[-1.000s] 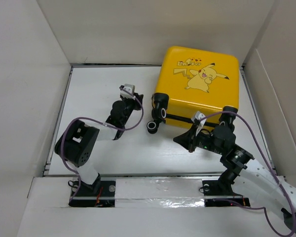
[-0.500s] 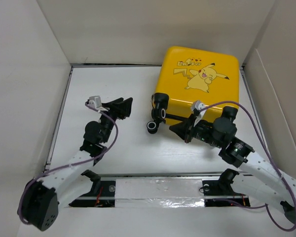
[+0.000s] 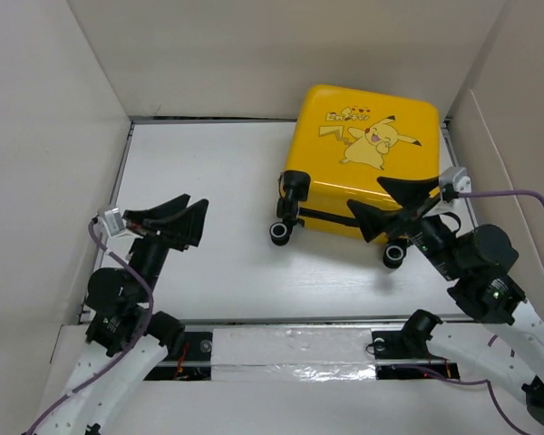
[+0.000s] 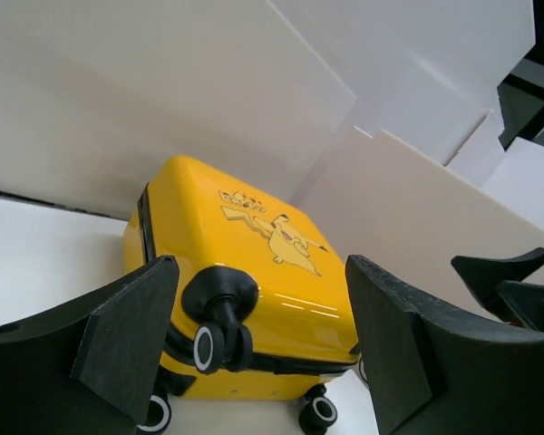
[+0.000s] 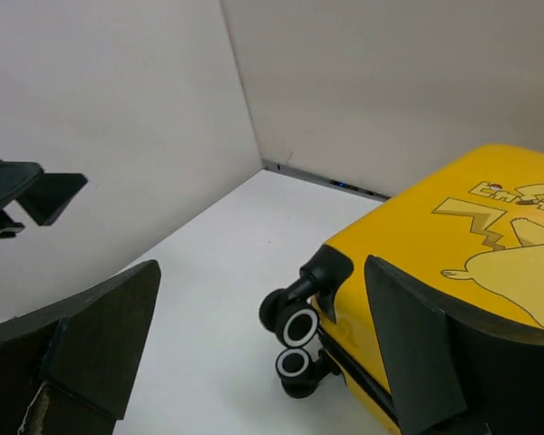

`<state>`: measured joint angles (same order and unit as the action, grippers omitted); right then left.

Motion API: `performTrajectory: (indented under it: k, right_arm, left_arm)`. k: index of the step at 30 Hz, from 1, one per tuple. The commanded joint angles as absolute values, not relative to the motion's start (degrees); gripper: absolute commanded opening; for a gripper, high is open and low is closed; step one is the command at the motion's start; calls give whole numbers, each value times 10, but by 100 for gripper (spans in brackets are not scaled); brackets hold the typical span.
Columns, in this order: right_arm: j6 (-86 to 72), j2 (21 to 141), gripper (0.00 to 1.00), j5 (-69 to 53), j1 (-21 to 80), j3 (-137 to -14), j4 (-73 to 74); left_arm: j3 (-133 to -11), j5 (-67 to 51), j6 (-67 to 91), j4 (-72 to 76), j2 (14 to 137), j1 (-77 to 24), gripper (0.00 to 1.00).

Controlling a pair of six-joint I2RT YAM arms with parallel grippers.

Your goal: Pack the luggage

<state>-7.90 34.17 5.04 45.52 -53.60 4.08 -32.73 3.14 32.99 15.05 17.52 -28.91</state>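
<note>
Small bright-yellow hard-shell luggage [image 3: 367, 149] with a Pikachu cartoon print lies flat, print side up and shell halves together. It sits at the far right of the white table [image 3: 208, 163], its far side near the white back wall [image 3: 281, 54]. A tilted white side board [image 3: 503, 172] stands just right of the luggage.

The luggage's black wheels face the arms. One caster [image 3: 279, 233] sticks out at its near-left corner and another [image 3: 396, 256] at its near-right corner. A black seam line runs along the near side between them.

The left gripper [image 3: 196, 200] is well left of the luggage and raised, pointing toward it. Its jaws are spread wide with nothing between them. Bare white table lies between it and the luggage. In the left wrist view the luggage sits framed between the two black fingers [image 4: 127, 335], not touching them.

The right gripper [image 3: 364, 195] hangs over the luggage's near edge, jaws also wide apart and empty. From the top view its fingers hide part of that edge; whether they touch the shell cannot be told.

A purple cable [image 3: 517, 192] loops from the right wrist, right of the luggage. A silver tape strip [image 3: 290, 344] runs along the table's near edge, well clear of the luggage.
</note>
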Motion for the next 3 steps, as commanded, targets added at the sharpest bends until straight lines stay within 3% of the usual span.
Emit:
performTrajectory:
  k: [1, 3]
  right_arm:
    - [-90, 349, 100, 63, 461, -530, 59]
    - [-101, 364, 100, 46, 461, -524, 55]
  left_arm:
    - [-352, 10, 316, 63, 159, -292, 71]
    - [-359, 11, 316, 49, 159, -292, 76]
